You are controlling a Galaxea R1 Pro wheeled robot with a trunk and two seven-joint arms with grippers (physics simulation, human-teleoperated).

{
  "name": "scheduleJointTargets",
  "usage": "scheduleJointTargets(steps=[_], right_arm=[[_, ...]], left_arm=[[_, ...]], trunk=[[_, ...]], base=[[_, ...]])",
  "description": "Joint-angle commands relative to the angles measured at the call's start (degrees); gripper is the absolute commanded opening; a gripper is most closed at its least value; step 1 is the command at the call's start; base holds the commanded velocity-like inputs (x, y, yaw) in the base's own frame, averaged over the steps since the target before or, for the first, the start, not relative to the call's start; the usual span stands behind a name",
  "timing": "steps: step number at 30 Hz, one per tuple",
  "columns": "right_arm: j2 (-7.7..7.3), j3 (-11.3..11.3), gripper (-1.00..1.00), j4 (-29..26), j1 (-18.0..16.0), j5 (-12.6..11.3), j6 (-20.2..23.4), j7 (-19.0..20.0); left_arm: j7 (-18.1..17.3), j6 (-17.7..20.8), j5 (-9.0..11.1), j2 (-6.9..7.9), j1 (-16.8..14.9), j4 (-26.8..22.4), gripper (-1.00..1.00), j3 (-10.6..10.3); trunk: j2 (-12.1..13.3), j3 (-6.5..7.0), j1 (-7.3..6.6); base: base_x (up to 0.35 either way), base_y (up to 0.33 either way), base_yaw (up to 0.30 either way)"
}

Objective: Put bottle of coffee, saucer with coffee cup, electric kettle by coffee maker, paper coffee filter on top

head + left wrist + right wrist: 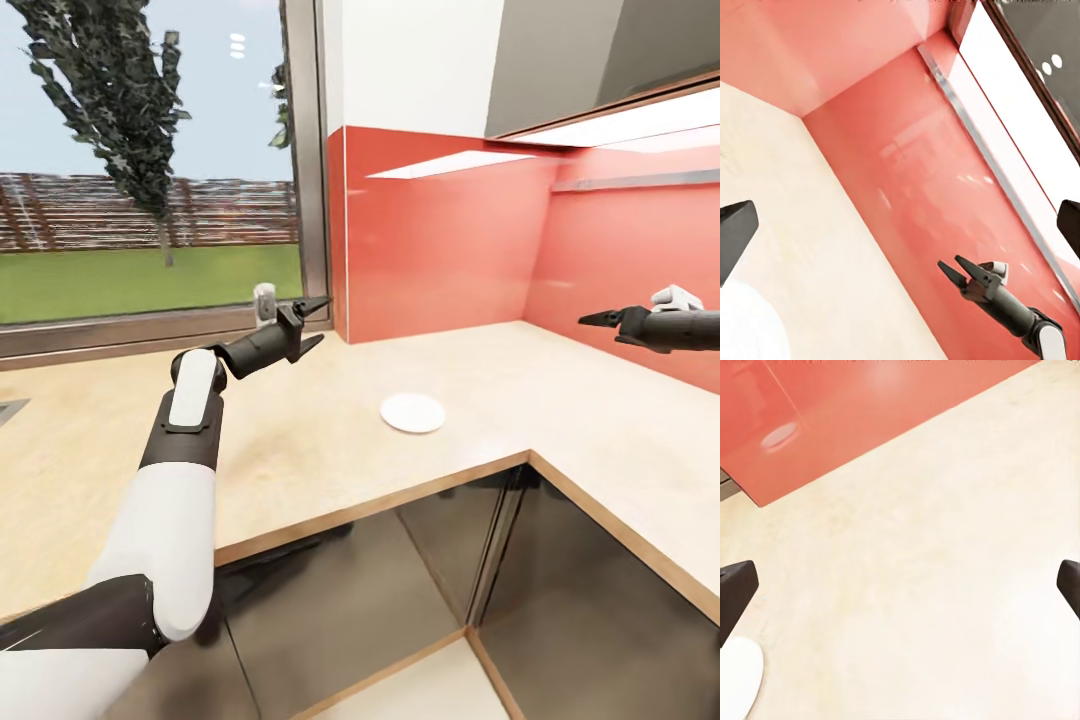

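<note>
The saucer [412, 412] is lying flat on the tabletop [300, 440], between the two hands and below both. No cup is sitting on it, so the cup step is judged as pending. The coffee maker is not appearing near either hand, so whether the saucer sits next to it cannot be told. The left hand [305, 322] is hovering above the tabletop with its fingers spread, holding and touching nothing. The right hand [598, 320] is hanging near the red wall [440, 240], opposite the left hand, fingers parted, empty as well. The next move likely calls for locating the cup and carrying it to the saucer.
</note>
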Motion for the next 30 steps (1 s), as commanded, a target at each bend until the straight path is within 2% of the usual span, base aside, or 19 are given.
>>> scheduleJointTargets(steps=[1,6,11,13,15,16,18,20,21,25,26,30], right_arm=[[-0.05,0.1,1.0,0.0,-0.1,0.6,0.0,0.6],[-0.05,0.1,1.0,0.0,-0.1,0.5,0.0,0.6],[0.33,0.2,1.0,0.1,-0.1,0.0,0.1,0.6],[0.63,0.2,1.0,0.1,-0.1,-1.8,0.1,0.6],[0.7,0.2,1.0,0.1,0.4,-2.2,0.1,0.6],[1.77,0.3,1.0,0.1,1.4,-2.8,0.1,0.6],[1.97,0.3,1.0,0.1,1.6,-3.7,0.1,0.6],[2.15,0.3,1.0,0.1,2.1,-6.7,0.1,0.6],[2.24,0.3,1.0,0.1,2.6,-10.3,0.1,0.6],[2.51,0.6,1.0,0.1,3.1,-14.4,0.1,0.5],[2.68,0.6,1.0,0.1,3.1,-14.7,0.1,0.5],[5.12,0.9,1.0,0.5,4.0,-17.7,0.1,0.5]], left_arm=[[-0.5,0.4,-0.5,-0.08,-0.1,0.0,1.0,0.3],[-0.5,0.4,-0.5,-0.08,-0.1,0.2,1.0,0.3],[2.5,0.3,-0.5,-0.08,-0.1,3.3,1.0,0.3],[3.6,0.4,-0.6,-0.08,-0.1,4.1,1.0,0.2],[3.8,0.4,-0.6,-0.08,-0.1,4.3,1.0,0.2],[3.9,0.5,-0.6,-0.08,-0.1,7.3,1.0,-1.1],[3.9,0.5,-0.6,-0.08,-0.1,8.0,1.0,-1.7],[3.9,0.5,-0.6,-0.08,-0.1,9.0,1.0,-2.5],[3.9,0.5,-0.6,-0.08,-0.1,9.7,1.0,-2.9],[3.9,0.5,-0.5,-0.08,-0.1,10.5,1.0,-3.2],[3.9,0.5,-0.5,-0.08,-0.1,10.8,1.0,-3.2],[3.9,0.5,-0.5,-0.08,-0.1,15.3,1.0,-3.6]], trunk=[[0.0,-0.06,0.02],[0.0,-0.06,0.02],[0.0,-0.06,0.02],[0.0,-0.06,0.02],[0.0,-0.06,0.02],[0.0,-0.06,0.02],[0.0,-0.06,0.02],[0.0,-0.06,0.02],[0.0,-0.06,0.02],[0.0,-0.06,0.02],[0.0,-0.06,0.02],[0.0,-0.06,0.02]], base=[[0.258,-0.006,0.0],[0.224,-0.003,0.0],[0.034,0.0,0.0],[0.008,0.0,0.0],[0.002,0.0,0.0],[0.0,0.0,0.0],[0.0,0.0,0.0],[0.0,0.0,0.0],[0.0,0.0,0.0],[0.0,0.0,0.0],[0.0,0.0,0.0],[0.0,0.0,0.0]])
